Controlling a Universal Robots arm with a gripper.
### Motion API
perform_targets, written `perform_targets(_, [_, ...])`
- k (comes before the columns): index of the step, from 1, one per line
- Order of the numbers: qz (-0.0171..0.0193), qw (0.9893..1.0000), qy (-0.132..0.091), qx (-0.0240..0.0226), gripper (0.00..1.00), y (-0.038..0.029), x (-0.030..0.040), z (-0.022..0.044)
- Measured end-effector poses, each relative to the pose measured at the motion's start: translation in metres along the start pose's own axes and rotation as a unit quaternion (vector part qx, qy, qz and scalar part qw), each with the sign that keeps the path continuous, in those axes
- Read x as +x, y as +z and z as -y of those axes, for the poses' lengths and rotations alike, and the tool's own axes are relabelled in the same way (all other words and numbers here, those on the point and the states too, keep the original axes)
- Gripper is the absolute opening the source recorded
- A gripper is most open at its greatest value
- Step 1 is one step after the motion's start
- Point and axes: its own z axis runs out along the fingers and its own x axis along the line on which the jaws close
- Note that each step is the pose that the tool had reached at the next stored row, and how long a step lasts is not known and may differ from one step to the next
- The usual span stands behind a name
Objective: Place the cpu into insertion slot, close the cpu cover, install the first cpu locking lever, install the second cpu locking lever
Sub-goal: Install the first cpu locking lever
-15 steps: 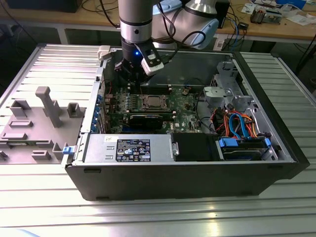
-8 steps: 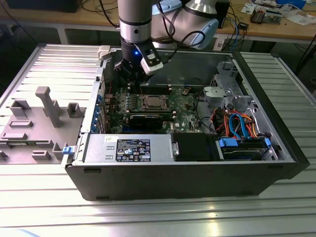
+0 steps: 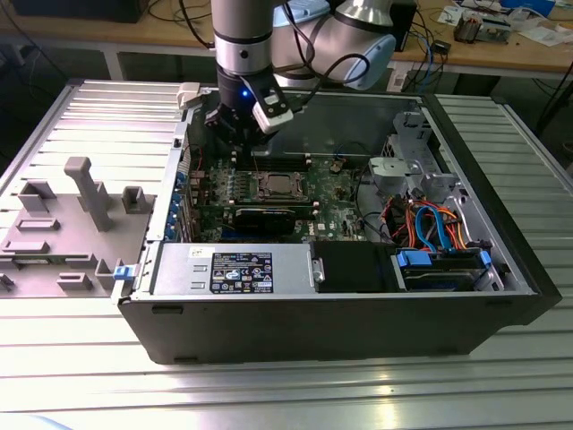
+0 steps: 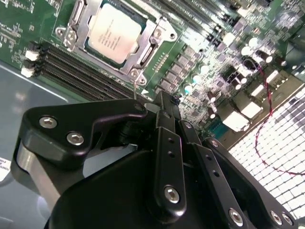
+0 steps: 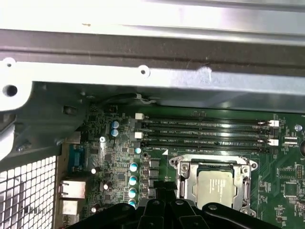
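In the open computer case [image 3: 313, 313] mid-frame in the exterior view, the cpu cover [image 4: 143, 53] lies shut over the cpu [image 4: 114, 31], seated in the insertion slot [image 3: 258, 186]. My end effector [image 4: 162, 98] hovers closed and empty nearby. I cannot judge whether the levers are latched.

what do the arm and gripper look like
The arm is a silver-grey tube with a dark band, pale blue joint caps and a blue light at its wrist; a black cable loops beside it. The gripper is black, built of linked bars with silver screws.
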Motion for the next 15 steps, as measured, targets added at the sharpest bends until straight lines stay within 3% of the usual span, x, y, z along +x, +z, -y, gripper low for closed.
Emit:
perform_targets(3, [0.0000,1.0000,0.000,0.0000,0.11,0.0003,0.0016,-0.0063])
perform_targets(15, [-0.0003,1.0000,-0.005,-0.0001,0.11,0.0001,0.0007,-0.0173])
